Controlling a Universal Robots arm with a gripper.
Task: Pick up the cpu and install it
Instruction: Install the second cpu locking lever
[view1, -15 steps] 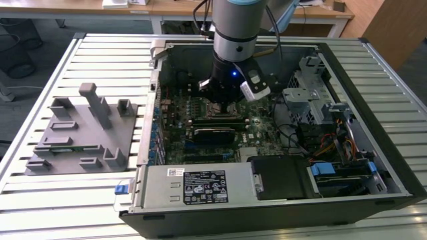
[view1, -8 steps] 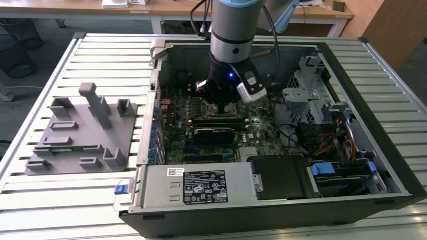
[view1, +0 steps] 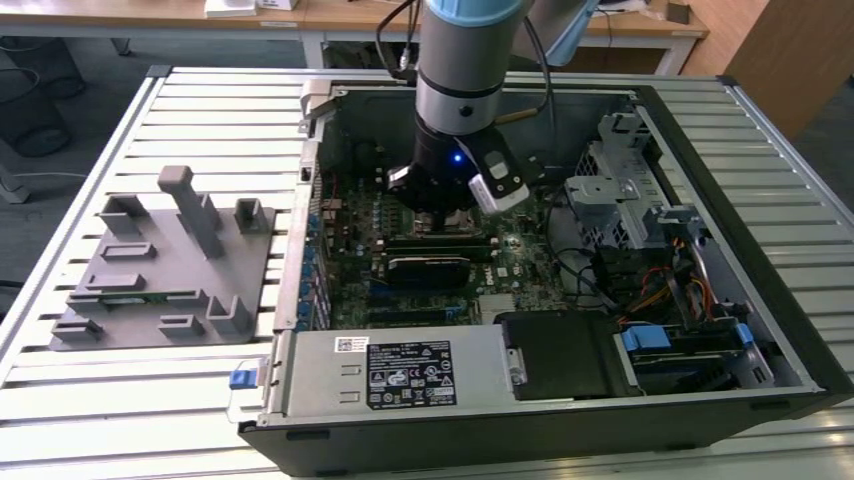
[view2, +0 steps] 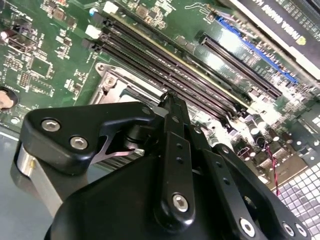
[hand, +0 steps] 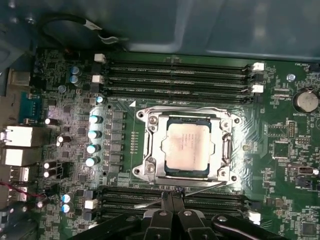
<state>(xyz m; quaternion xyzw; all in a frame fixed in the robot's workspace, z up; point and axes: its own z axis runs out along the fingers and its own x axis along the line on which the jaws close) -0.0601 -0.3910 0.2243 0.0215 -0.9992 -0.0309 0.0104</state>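
Note:
The cpu (hand: 187, 146), a square chip with a shiny silver top, lies flat in the motherboard socket in the first wrist view. A metal socket frame (hand: 151, 145) surrounds it. My gripper (hand: 172, 196) hangs just off the socket's edge, over the memory slots (hand: 200, 204), fingers pressed together and holding nothing. A thin socket lever (hand: 205, 187) runs close by the fingertips. In the second wrist view the shut gripper (view2: 170, 97) points down beside the socket corner (view2: 117, 85). In the exterior view the gripper (view1: 430, 215) is low inside the open computer case (view1: 747, 260), and the arm hides the socket.
A grey fixture plate (view1: 147, 270) with upright posts sits at the exterior view's left, outside the case. Inside the case are a power supply (view1: 400, 370), a drive cage (view1: 641, 210) with cables, and a black expansion card (view1: 427, 268). Capacitors (hand: 94, 135) stand beside the socket.

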